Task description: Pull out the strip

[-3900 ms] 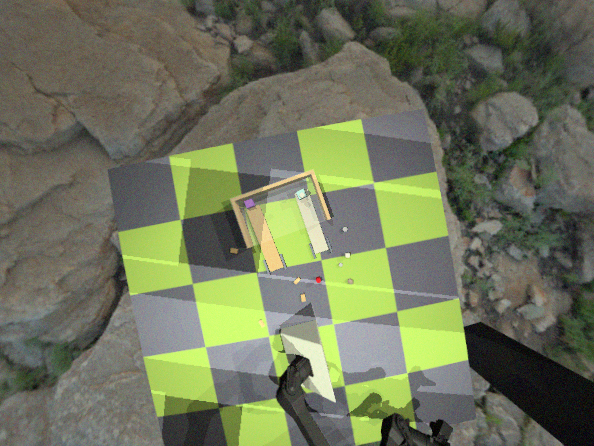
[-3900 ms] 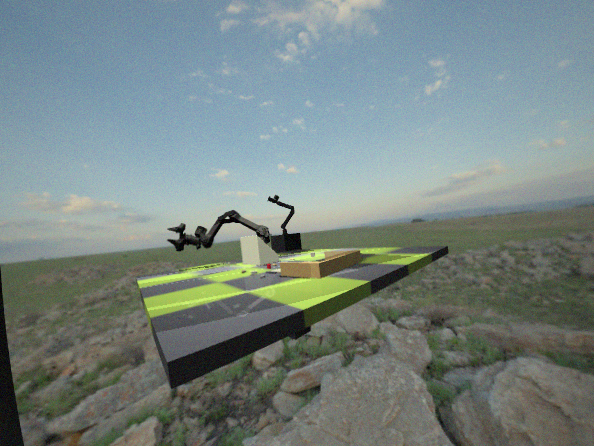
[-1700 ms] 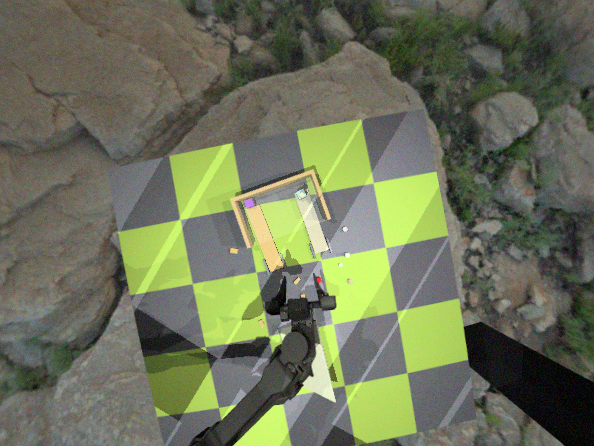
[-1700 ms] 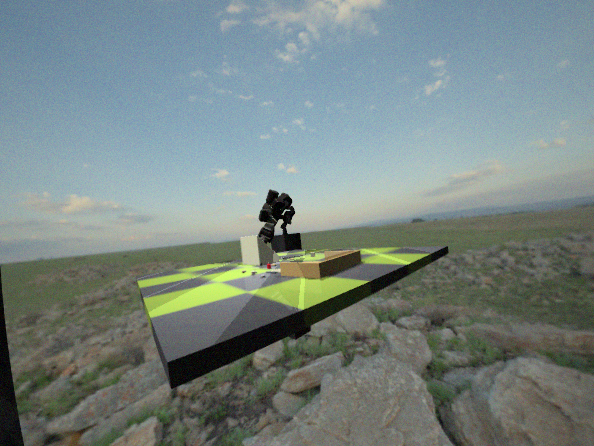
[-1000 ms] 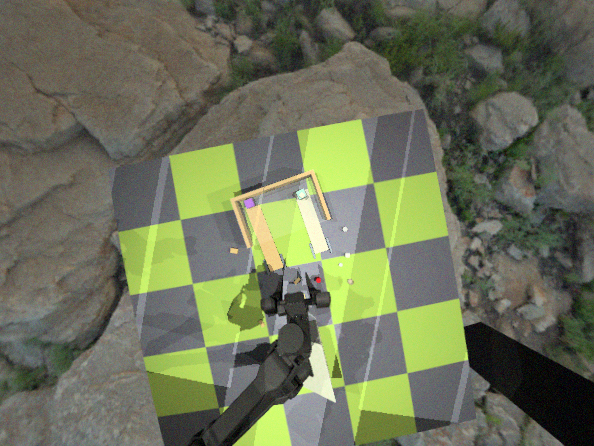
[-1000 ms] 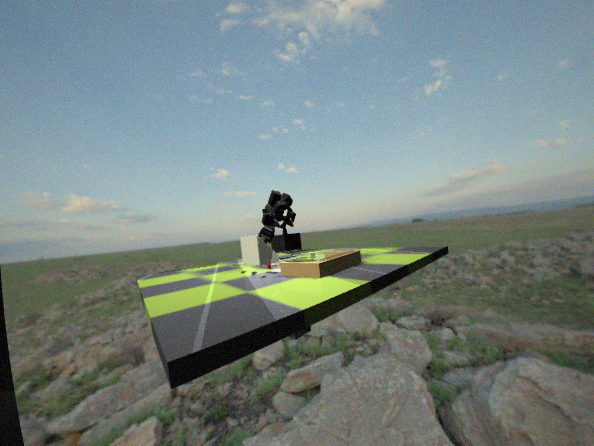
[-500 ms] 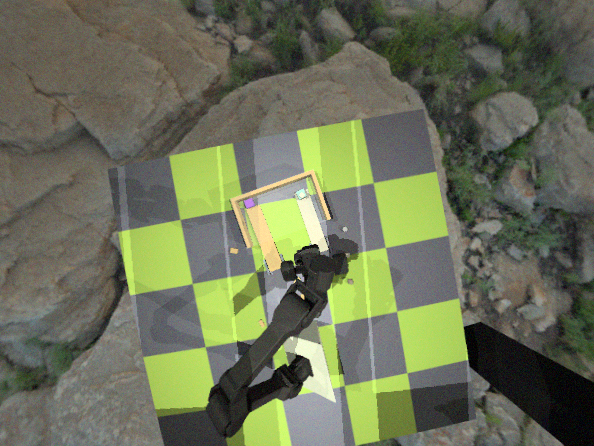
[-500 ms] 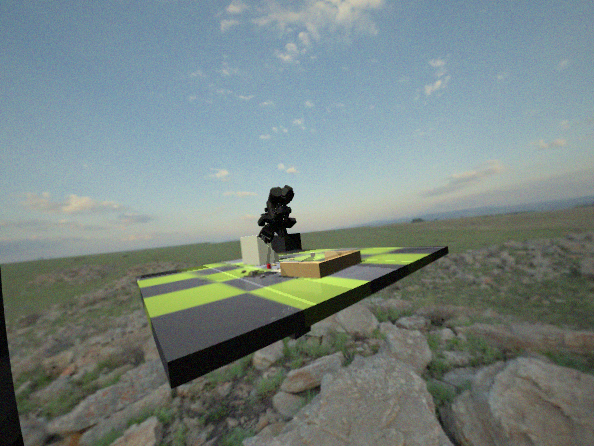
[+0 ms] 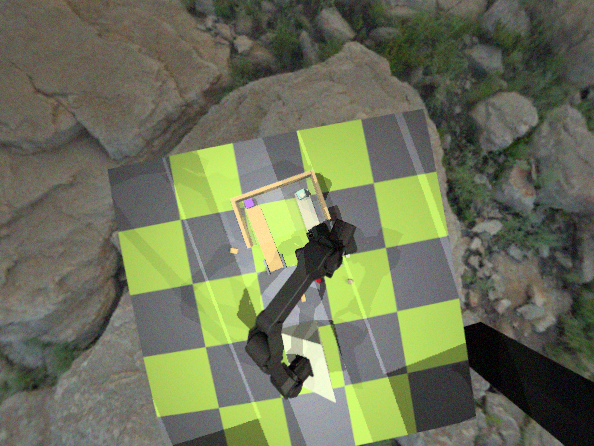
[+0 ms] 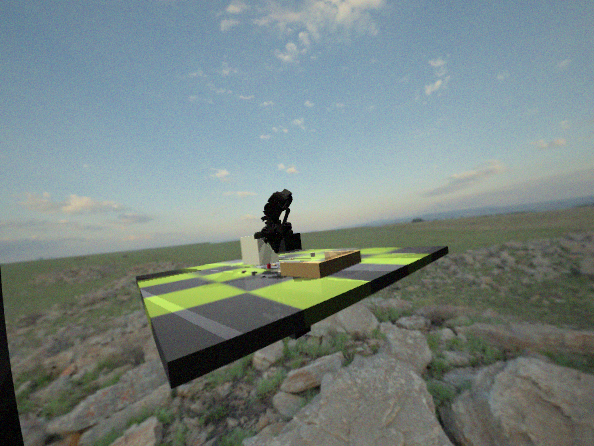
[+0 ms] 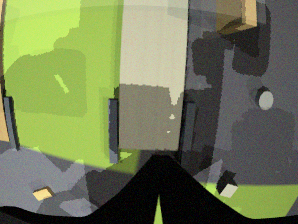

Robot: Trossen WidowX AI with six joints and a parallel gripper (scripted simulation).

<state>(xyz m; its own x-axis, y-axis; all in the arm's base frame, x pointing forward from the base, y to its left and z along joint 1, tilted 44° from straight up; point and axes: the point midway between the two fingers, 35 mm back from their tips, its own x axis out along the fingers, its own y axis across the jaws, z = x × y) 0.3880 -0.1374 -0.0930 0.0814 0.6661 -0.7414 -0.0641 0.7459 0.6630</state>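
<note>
A teal cube [image 9: 301, 194] with pale markings is at the far end of the pale strip [image 9: 308, 212] [image 11: 152, 45], inside the wooden frame. A purple cube [image 9: 249, 203] is at the far end of the tan strip [image 9: 265, 237]. How each cube meets its strip is too small to tell. My gripper [image 11: 159, 162] is shut, fingertips together at the near end of the pale strip. No part of the strip shows between the fingers. In the top view, the arm hides the fingertips and that strip end.
The three-sided wooden frame [image 9: 274, 186] [image 10: 300, 270] [image 11: 249, 14] surrounds the strips' far parts. Low dark rails [image 11: 114, 131] flank the pale strip's near end. A small pale cylinder [image 11: 265, 99], a pale block [image 11: 229, 190], a tan block [image 11: 43, 193] and a red piece [image 9: 318, 280] lie around. A white panel [image 9: 320, 372] [image 10: 251, 251] stands nearer the arm's base.
</note>
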